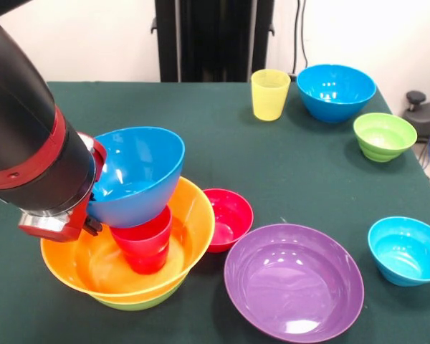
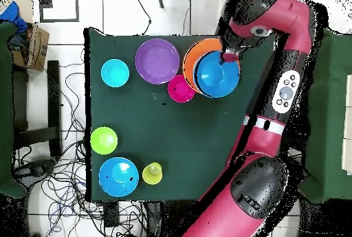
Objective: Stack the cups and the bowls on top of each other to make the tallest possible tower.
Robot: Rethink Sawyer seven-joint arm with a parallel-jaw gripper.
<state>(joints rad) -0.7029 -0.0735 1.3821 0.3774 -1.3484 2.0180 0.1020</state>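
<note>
Tower (image 1: 129, 265): a large orange bowl (image 1: 193, 215) nested in a lime-green bowl (image 1: 140, 304), of which only a sliver of rim shows beneath the orange one. A red cup (image 1: 145, 247) stands upright, mouth up, inside the orange bowl. A medium blue bowl (image 1: 140, 175) sits tilted on the red cup's rim, its opening turned toward the front camera and its underside touching the cup mouth.

Gripper (image 1: 86, 208): positioned at the blue bowl's rim on the side facing the arm (image 1: 29, 143), and clamped on that rim. In the overhead view the gripper (image 2: 230, 54) sits at the edge of the same blue bowl (image 2: 218, 76), which covers most of the orange bowl (image 2: 192, 59).

Positions relative to the tower, front view:
- Small red bowl (image 1: 229, 218): touching or just beside the orange bowl's right rim; contact cannot be confirmed.
- Large purple bowl (image 1: 294, 279): near, right of the red bowl, at the table's (image 1: 272, 165) near edge.
- Small blue bowl (image 1: 407, 249): well apart, far right.
- Ribbed green bowl (image 1: 384, 136): well apart, right and farther back.
- Second medium blue bowl (image 1: 335, 92): well apart, at the far right corner.
- Yellow cup (image 1: 269, 94): well apart, upright, just left of that blue bowl.

All loose pieces rest mouth up on the green table cover.
</note>
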